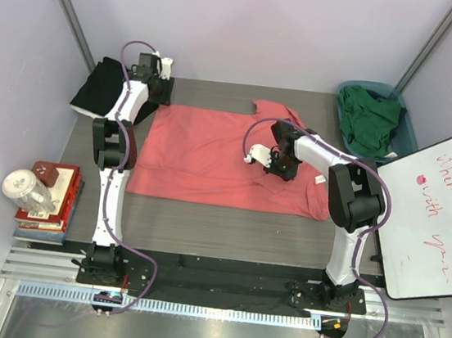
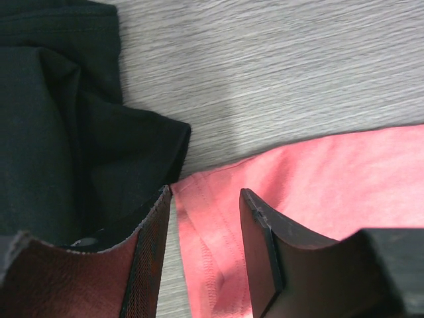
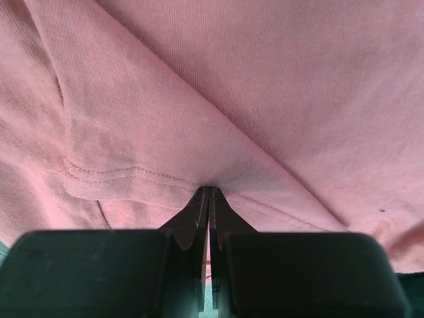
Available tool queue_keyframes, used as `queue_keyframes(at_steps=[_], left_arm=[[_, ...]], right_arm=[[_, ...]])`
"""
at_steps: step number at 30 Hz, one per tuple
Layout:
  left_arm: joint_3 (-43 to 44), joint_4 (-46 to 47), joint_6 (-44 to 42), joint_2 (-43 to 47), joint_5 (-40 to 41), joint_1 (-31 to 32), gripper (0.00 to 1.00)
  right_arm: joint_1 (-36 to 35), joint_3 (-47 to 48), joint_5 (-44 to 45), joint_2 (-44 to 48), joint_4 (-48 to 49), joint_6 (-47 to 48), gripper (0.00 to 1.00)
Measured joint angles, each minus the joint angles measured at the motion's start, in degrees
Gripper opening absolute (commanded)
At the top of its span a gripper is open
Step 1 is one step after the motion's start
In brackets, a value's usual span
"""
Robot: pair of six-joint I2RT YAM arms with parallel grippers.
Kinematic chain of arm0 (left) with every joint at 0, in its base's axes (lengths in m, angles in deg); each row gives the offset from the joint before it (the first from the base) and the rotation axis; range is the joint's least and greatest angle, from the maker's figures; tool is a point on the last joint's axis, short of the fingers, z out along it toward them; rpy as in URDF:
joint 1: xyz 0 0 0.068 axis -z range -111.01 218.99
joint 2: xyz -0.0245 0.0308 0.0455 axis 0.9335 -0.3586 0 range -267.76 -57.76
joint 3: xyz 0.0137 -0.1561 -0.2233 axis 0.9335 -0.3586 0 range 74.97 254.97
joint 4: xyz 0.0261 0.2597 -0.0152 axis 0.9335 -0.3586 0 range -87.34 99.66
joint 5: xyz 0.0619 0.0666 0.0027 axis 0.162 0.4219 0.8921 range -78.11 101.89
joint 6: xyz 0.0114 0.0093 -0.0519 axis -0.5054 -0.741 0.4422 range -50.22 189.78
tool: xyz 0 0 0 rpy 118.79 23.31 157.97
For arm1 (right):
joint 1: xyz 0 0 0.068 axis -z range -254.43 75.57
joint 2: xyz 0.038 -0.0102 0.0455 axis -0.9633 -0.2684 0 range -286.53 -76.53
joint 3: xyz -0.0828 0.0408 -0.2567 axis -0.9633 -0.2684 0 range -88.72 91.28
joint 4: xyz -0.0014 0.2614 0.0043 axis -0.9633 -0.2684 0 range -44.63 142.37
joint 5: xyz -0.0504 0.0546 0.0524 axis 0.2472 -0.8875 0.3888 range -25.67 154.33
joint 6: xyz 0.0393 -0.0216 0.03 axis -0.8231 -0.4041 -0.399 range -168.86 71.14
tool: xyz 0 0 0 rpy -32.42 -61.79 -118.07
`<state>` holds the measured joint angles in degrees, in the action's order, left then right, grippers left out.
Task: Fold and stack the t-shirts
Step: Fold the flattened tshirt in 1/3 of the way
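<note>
- Top external view: the coral-pink t-shirt [image 1: 211,155] is lying spread across the middle of the table [image 1: 202,228]. The right gripper [image 1: 272,160] is standing over its right half, fingers pinched fully together on a raised fold beside a stitched hem.
- The left gripper [image 2: 205,195] is hovering at the shirt's far left corner, jaws about half open and holding nothing, with the pink hem lying between them.
- The black t-shirt [image 2: 59,132] is bunching against that corner and touching the left finger. A grip there is risking black cloth coming along with the pink.
- The right pinch is taking in only a thin ridge, so a lift is risking a slip, or one layer peeling away and skewing the fold.
- The dark green t-shirt [image 1: 370,121] is sitting heaped in the teal basket [image 1: 407,125], far right, well apart.
- A whiteboard [image 1: 431,215] is crowding the right edge, while books [image 1: 52,205] and a jar [image 1: 29,190] are sitting on the left. Neither appears to be blocking the fold.
</note>
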<state>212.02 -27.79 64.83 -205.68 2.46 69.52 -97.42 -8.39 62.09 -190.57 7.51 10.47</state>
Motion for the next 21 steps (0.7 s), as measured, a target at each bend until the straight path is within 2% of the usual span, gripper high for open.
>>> queue_keyframes(at_steps=[16, 21], left_arm=[[0.1, -1.5, -0.3, -0.5, 2.3, 0.6, 0.46], [0.1, -1.9, 0.0, -0.5, 2.3, 0.7, 0.4]], right_arm=[[-0.1, 2.8, 0.2, -1.9, -2.8, 0.0, 0.06], [-0.1, 2.8, 0.2, -1.9, -2.8, 0.0, 0.07]])
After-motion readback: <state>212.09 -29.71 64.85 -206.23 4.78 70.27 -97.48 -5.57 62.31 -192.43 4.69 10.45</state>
